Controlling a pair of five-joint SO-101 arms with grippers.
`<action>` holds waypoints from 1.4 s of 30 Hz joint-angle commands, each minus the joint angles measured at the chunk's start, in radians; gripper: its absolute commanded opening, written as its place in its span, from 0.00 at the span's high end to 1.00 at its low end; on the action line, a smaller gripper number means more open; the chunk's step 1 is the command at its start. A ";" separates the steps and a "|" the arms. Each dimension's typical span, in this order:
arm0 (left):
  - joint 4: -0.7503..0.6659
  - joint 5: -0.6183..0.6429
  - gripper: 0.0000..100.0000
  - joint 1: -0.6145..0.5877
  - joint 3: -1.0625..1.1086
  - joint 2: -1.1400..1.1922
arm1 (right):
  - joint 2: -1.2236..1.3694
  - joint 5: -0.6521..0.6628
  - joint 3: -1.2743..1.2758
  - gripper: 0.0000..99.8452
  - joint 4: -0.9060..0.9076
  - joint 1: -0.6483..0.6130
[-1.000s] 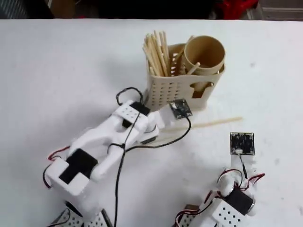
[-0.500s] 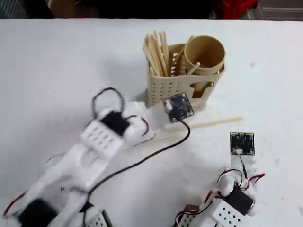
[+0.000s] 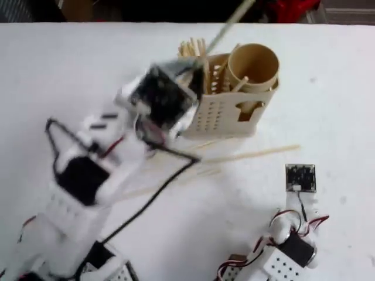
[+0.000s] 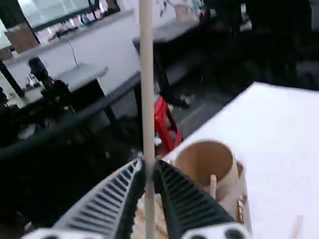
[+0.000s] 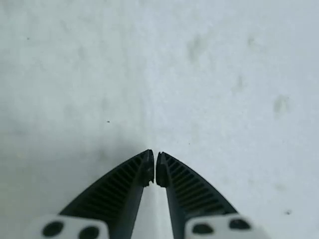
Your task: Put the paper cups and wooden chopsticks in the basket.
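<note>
So chopstick (image 4: 146, 74) clamped betw. jaws of left pincer (image 4: 148, 167), over basket (image 3: 228, 117).

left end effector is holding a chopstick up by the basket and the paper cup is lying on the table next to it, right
Not quite. The paper cup stands upright inside the basket, not on the table; the high view shows this. The rest holds: the left end effector is holding a chopstick up by the basket.
</note>
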 commanded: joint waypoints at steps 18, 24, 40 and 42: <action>-0.307 0.325 0.90 -0.094 -0.301 0.572 | -0.001 0.000 0.009 0.98 -0.010 0.008; -0.298 0.324 0.90 -0.096 -0.301 0.572 | -0.001 0.000 0.009 0.98 -0.010 0.008; 0.620 0.204 0.90 -0.116 -0.267 0.274 | -0.001 0.000 0.009 0.98 -0.010 0.008; 0.643 0.138 0.90 -0.114 -0.170 0.240 | -0.001 0.000 0.009 0.98 -0.010 0.008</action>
